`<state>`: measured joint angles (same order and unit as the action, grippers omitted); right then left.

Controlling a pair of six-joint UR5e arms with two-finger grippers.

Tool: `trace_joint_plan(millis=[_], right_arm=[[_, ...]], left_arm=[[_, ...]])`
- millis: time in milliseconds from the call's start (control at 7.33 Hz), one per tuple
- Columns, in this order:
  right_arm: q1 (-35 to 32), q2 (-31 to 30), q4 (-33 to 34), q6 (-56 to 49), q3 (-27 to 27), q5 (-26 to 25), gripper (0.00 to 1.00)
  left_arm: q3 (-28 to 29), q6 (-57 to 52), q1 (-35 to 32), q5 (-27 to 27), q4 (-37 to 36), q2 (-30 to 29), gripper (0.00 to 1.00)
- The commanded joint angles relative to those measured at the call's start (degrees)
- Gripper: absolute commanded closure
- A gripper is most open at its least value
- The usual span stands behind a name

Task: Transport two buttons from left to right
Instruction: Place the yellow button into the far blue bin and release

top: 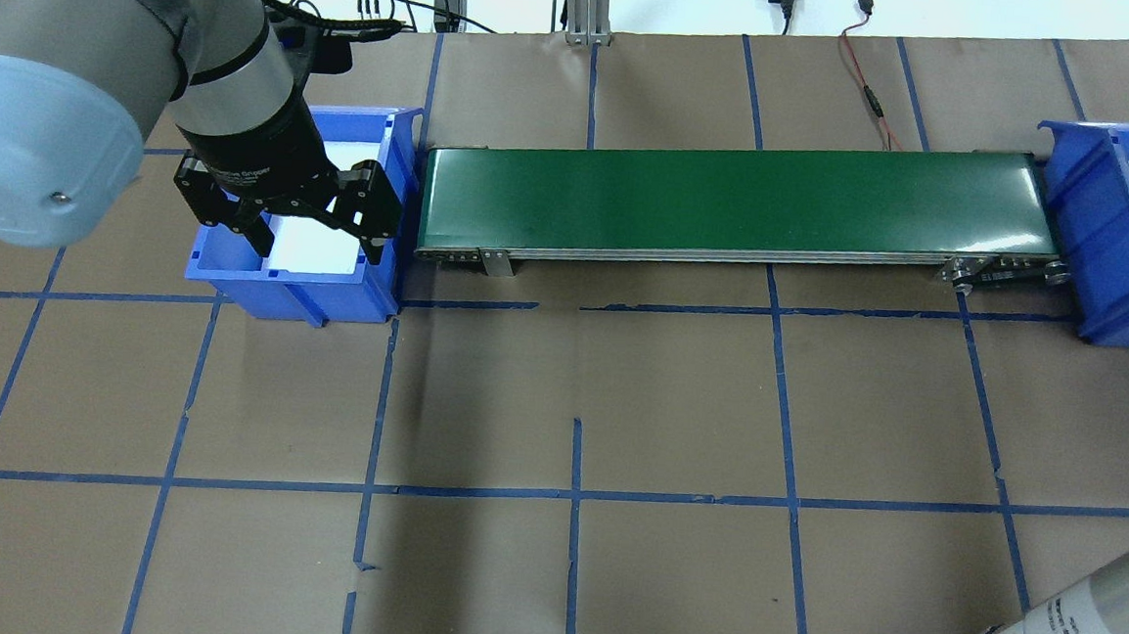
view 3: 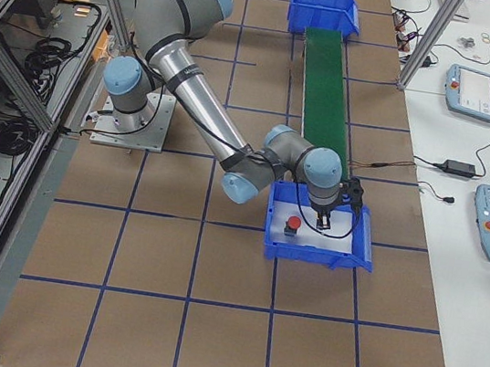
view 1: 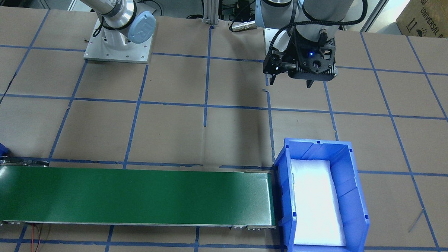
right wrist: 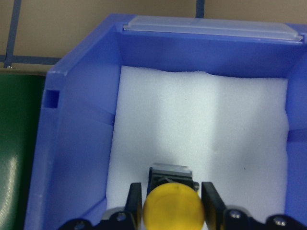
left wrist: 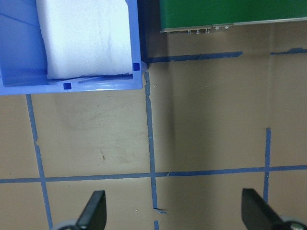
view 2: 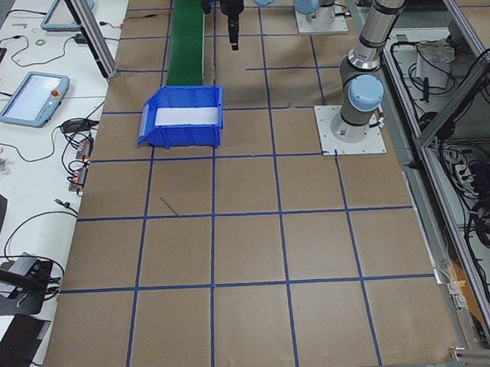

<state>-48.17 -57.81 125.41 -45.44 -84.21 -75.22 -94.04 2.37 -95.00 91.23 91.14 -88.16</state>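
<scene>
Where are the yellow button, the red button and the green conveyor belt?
yellow button [right wrist: 173,207]: right wrist view, on the centre of its round cap.
red button [view 3: 293,223]: exterior right view, on its red cap.
green conveyor belt [top: 729,195]: overhead view, on the middle of the belt surface.

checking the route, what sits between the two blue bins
The green conveyor belt runs between the left bin and the right bin, its surface bare, as the overhead view shows.
</scene>
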Motion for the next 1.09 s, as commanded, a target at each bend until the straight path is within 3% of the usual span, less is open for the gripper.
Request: trace_joint_plan(millis=[0,273,410,546,956], right_arm=[[0.0,0.2,0.0,0.0,-0.1,-0.1,0.25],[0.0,-0.9,-0.1,0.2,0.2,-1.0,0.19],[0.1,-3.3,-0.2,2.2,0.2,-1.1,0.03],[0.1,-8.0,-1.9,3.8,-0.6,-1.2,0.00],[-1.8,-20.7,-17.0,4.0,-3.1,-8.2,0.00]], left_arm=[[0.0,0.0,0.0,0.0,0.0,0.0,0.00],[0.0,0.0,0.0,0.0,0.0,0.0,0.00],[0.0,0.0,0.0,0.0,0.0,0.0,0.00],[0.0,0.0,0.0,0.0,0.0,0.0,0.00],[0.1,0.0,0.0,0.0,0.0,0.0,0.00]])
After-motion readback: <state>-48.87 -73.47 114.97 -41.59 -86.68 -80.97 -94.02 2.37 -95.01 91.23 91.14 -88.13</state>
